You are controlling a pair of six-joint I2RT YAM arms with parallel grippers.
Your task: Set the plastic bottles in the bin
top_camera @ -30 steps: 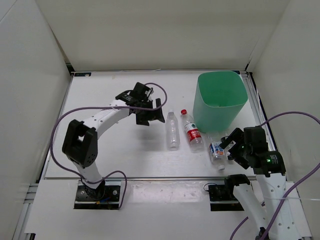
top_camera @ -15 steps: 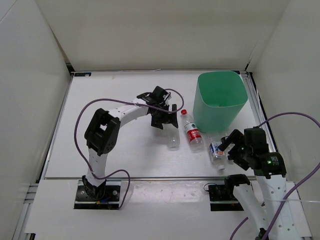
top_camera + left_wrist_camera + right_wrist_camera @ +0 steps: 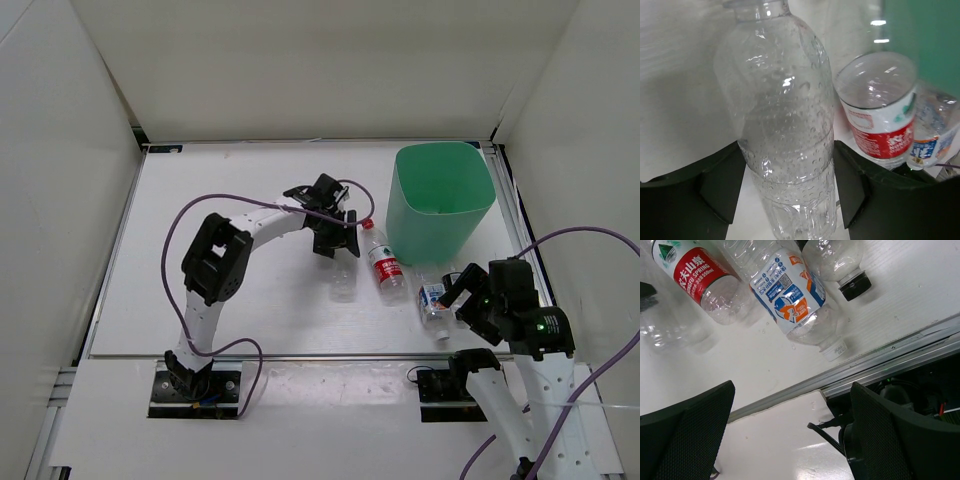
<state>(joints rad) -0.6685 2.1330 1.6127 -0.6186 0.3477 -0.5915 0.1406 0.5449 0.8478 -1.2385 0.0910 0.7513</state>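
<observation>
White table [image 3: 200, 200], white walls [image 3: 300, 70]. 1 mint-green bin [image 3: 432, 238] stands on the table. 4 bottles lie beside it:
- plain bottle [image 3: 785, 125]
- red-labelled bottle [image 3: 383, 265]
- blue-white bottle [image 3: 790, 295]
- black-capped bottle [image 3: 837, 262]

Left gripper [image 3: 335, 240] flanks the plain bottle; whether it grips, cannot tell. Right gripper [image 3: 458, 297] gapes wide.

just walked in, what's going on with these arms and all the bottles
Two robot arms are clearing plastic bottles into the green bin. The left gripper is down over the plain clear bottle, which lies on the table, with a finger against each side. The right gripper hangs open near the blue-labelled bottle at the near edge. The red-labelled bottle and a short black-capped bottle lie on the table too. None is in the bin yet.
</observation>
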